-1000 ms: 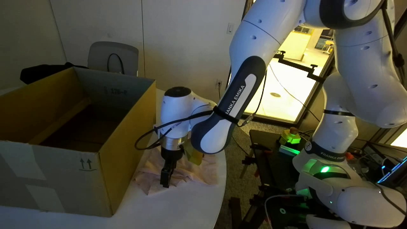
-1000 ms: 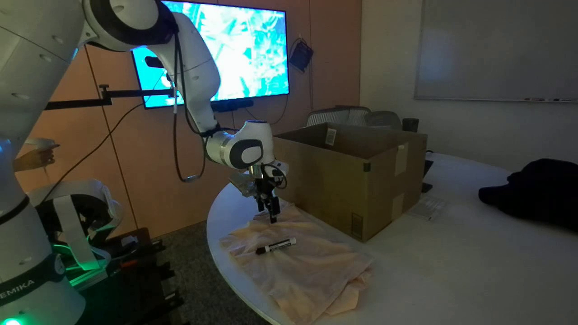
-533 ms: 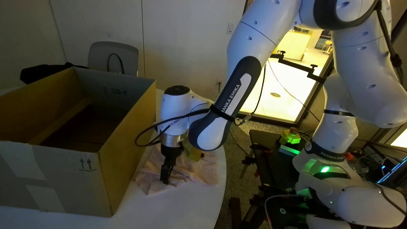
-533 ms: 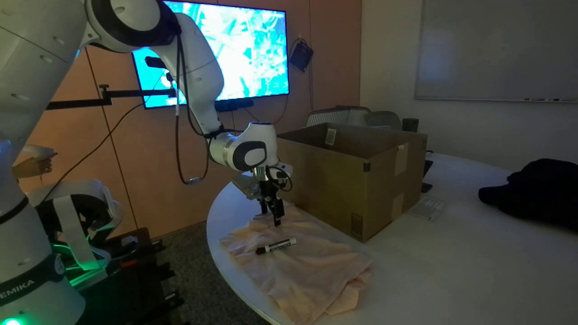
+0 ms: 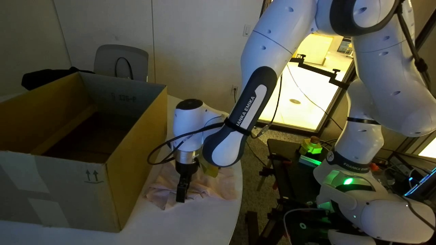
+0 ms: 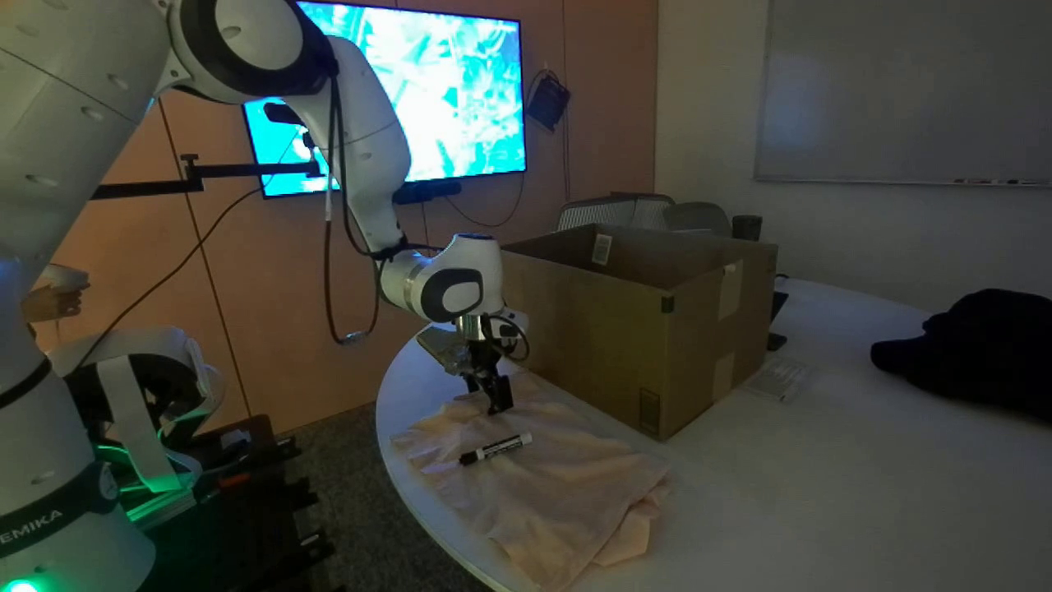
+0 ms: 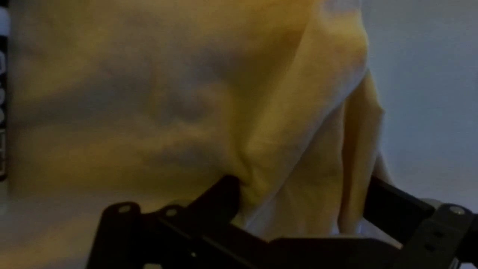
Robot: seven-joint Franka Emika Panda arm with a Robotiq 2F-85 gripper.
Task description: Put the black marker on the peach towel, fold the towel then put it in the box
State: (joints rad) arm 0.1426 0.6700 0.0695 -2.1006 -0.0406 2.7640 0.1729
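In an exterior view, the box (image 5: 78,200) stands beside the peach towel (image 5: 223,185). In an exterior view, the black marker (image 6: 496,449) lies on the towel. In the wrist view, the gripper (image 7: 303,186) is spread apart, towel folds between its fingers (image 7: 220,201).

In an exterior view, the surface (image 6: 822,501) carries the box (image 6: 588,345) mid-frame, peach towel (image 6: 567,493) lower centre, dark bundle (image 6: 974,353) right.

the arm (image 5: 276,41) is white (cables (image 5: 203,129) and pincer (image 7: 302,183) black).
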